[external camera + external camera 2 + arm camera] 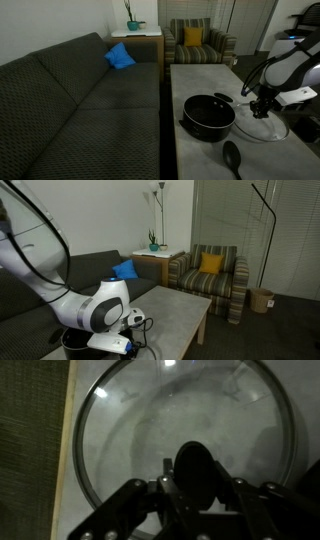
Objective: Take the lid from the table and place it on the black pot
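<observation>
The lid (130, 430), clear glass with a metal rim, fills the wrist view and is held just above the table (200, 78). Its dark knob (195, 468) sits between my gripper's (195, 485) two fingers, which press against both its sides. In an exterior view the gripper (262, 106) holds the lid (272, 130), just to the right of the black pot (208, 115). The pot stands open near the table's front. In an exterior view the arm hides most of the pot (72, 340) and the lid; the gripper (136, 330) is low over the table (175, 310).
A black spoon (232, 157) lies in front of the pot. A dark sofa (80, 100) with a blue cushion (120, 56) runs along the table's side. A striped armchair (197, 42) and a small side table with a plant (135, 35) stand behind.
</observation>
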Controlling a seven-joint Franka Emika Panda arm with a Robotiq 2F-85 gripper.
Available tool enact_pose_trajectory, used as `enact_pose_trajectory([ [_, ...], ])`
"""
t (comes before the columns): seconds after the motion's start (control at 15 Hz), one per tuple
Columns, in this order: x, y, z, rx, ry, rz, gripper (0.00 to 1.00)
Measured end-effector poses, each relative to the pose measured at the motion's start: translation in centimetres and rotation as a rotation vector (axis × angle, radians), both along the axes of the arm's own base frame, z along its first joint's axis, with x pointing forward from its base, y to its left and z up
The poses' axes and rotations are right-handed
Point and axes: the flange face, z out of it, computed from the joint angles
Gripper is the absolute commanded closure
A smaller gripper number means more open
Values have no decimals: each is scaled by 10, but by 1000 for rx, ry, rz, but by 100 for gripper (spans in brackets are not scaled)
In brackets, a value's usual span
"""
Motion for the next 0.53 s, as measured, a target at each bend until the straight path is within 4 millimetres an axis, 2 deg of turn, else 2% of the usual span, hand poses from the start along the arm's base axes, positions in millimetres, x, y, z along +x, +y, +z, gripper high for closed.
enact_pose_trajectory([
  [0.33, 6, -3, 41, -57, -32, -33, 85],
  [0.53, 7, 1, 67, -65, -35, -68, 85],
])
